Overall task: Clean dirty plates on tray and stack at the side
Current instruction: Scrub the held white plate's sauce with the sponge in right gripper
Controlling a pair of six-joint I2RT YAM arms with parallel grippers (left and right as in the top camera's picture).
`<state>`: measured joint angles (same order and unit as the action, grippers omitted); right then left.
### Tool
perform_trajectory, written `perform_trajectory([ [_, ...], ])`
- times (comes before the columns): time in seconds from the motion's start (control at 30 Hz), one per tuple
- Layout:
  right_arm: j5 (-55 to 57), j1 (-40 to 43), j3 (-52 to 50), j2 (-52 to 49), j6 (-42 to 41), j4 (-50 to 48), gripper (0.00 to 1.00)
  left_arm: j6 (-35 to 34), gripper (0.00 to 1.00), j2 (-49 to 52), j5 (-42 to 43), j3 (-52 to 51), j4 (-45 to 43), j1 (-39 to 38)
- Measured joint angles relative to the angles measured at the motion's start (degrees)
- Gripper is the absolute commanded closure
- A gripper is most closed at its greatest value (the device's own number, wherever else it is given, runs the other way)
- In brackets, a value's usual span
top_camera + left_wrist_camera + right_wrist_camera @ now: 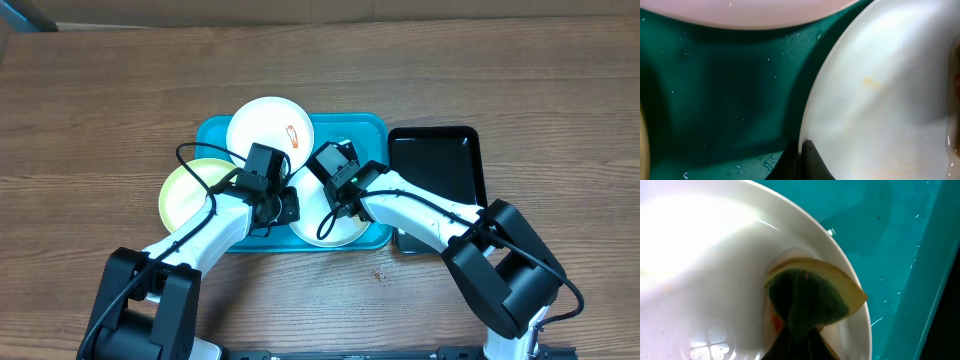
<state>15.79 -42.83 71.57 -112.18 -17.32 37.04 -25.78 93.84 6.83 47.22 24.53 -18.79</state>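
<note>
**One plate gets a scrub, two wait**

The right pincer (795, 344) is shut tight on a sponge (810, 297), which is yellow with a green rough side. The sponge presses on the near white plate (715, 255). This plate lies in the tray (372, 126), at its front edge. The left pincer (801, 156) seems to pinch the rim of the same plate, but the view is so close that I am not fully sure. The far white plate (262, 125) sits at the back of the tray with an orange smear on it. The yellow-green plate (185, 195) lies at the left, partly over the tray's edge and partly over the table (500, 80). A black tray (435, 160) is just beside on the right.

The plates look stiff, light and smooth, so I think they may slip when wet. The best place to hold one is likely the rim, with one finger above and one below. Nothing is stacked at the side yet
</note>
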Motion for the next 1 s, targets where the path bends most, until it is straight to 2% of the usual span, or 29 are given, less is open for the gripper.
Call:
perform_trajectory([
  [0.53, -12.4, 5.0, 0.0, 0.2, -0.4, -0.9, 0.96, 0.0, 0.96, 0.0, 0.0, 0.0, 0.0, 0.0],
  [1.0, -33.2, 8.7, -0.6, -0.1, 2.4, -3.3, 0.96, 0.0, 0.96, 0.0, 0.0, 0.0, 0.0, 0.0],
])
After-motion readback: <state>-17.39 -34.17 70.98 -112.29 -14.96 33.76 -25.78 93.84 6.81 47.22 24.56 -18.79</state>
